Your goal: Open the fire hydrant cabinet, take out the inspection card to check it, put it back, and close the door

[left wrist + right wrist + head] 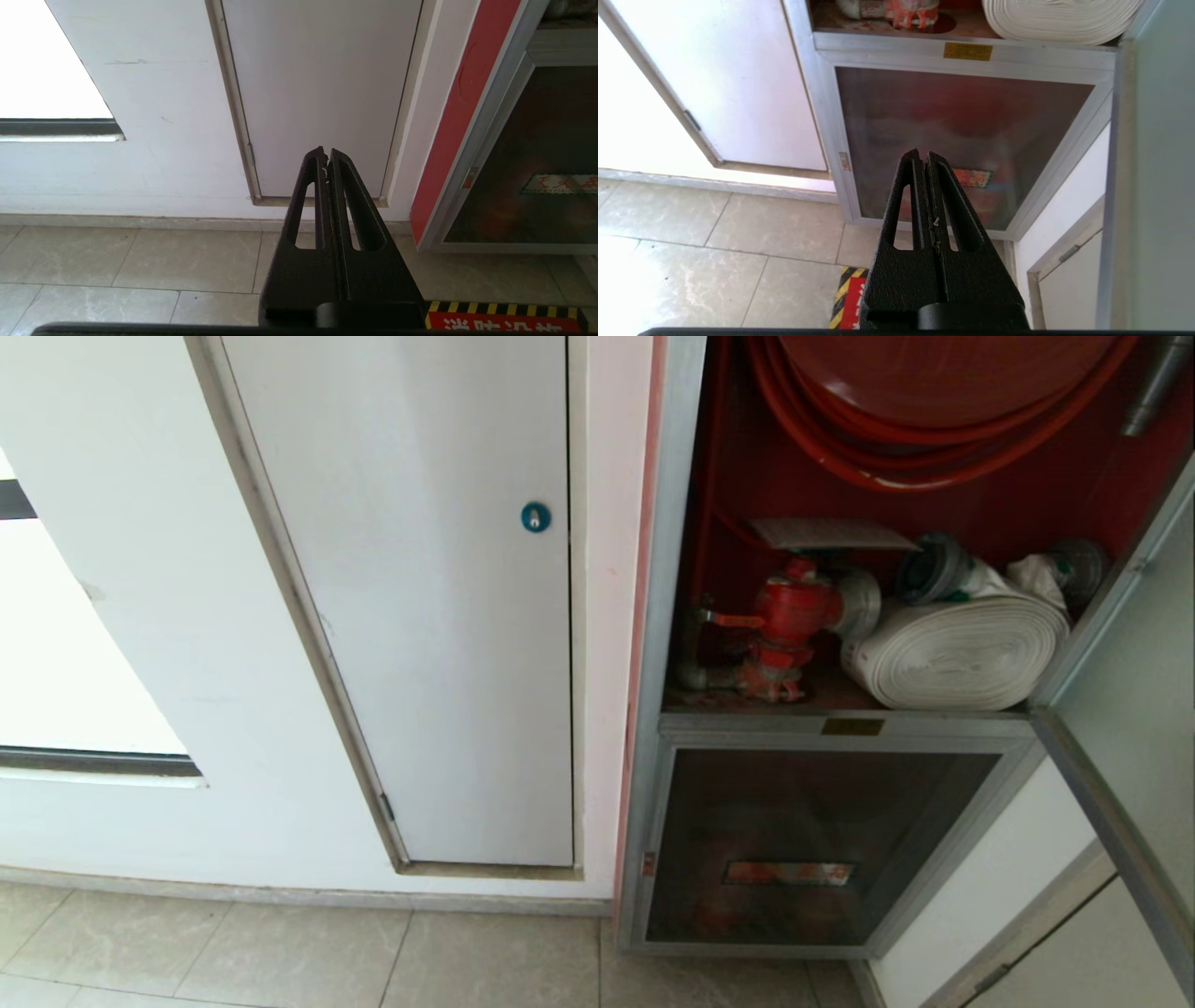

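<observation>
Silver-framed, red-lined fire hydrant cabinet point(691, 476) stands open | thin pale grey inspection card point(829, 533) rests atop red valve point(789, 616), reachable | right gripper point(923, 158) pinched closed, empty, low.

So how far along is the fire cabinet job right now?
The door is open, so the fire hydrant cabinet shows its red valve and white hose. The inspection card lies on the valve, ungripped. Both the left pincer and right pincer are shut and empty. Whether it's been checked can't be told; closing the door remains.
</observation>
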You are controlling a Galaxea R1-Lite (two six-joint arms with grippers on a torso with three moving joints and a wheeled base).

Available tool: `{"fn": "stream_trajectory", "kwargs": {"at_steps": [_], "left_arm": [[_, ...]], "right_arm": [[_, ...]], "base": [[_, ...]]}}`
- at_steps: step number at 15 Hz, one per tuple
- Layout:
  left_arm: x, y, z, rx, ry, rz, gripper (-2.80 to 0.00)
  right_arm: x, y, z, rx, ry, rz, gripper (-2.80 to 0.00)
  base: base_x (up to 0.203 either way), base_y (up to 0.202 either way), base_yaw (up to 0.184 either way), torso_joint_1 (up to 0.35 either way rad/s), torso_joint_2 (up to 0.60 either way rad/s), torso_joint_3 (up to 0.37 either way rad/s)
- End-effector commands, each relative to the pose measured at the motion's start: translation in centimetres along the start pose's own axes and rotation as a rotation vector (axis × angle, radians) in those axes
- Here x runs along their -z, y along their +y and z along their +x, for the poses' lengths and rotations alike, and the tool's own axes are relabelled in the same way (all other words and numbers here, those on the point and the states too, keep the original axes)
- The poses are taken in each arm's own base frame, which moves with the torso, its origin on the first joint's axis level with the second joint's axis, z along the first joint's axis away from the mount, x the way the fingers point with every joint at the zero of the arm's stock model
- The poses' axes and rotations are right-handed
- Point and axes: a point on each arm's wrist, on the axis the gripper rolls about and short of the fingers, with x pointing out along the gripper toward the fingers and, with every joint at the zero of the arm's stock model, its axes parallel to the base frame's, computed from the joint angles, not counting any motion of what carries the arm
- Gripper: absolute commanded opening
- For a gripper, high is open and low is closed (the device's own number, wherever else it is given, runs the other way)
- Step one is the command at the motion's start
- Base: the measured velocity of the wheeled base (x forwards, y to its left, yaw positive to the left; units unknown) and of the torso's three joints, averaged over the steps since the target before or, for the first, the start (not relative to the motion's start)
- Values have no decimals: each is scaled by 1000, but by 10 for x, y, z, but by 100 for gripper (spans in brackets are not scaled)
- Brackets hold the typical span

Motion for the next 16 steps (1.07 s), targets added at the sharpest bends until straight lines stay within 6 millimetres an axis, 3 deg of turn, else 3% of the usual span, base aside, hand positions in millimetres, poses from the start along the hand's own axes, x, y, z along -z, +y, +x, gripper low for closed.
{"fn": "stream_trajectory", "kwargs": {"at_steps": [1, 5, 7, 13, 16], "left_arm": [[4, 0, 1, -1, 14, 0, -280], [4, 0, 1, -1, 15, 0, -280], [4, 0, 1, -1, 13, 0, -280], [4, 0, 1, -1, 14, 0, -280], [4, 0, 1, -1, 13, 0, -280]], "right_arm": [[14, 0, -10, -17, -44, -4, -280], [52, 0, -19, -21, -105, -9, -280], [69, -1, -14, 21, -88, -9, -280], [93, -3, 3, 49, -98, -22, -280], [95, -3, 3, 49, -92, -25, -280]], "base": [[0, 0, 0, 0, 0, 0], [0, 0, 0, 0, 0, 0], [0, 0, 0, 0, 0, 0], [0, 0, 0, 0, 0, 0], [0, 0, 0, 0, 0, 0]]}}
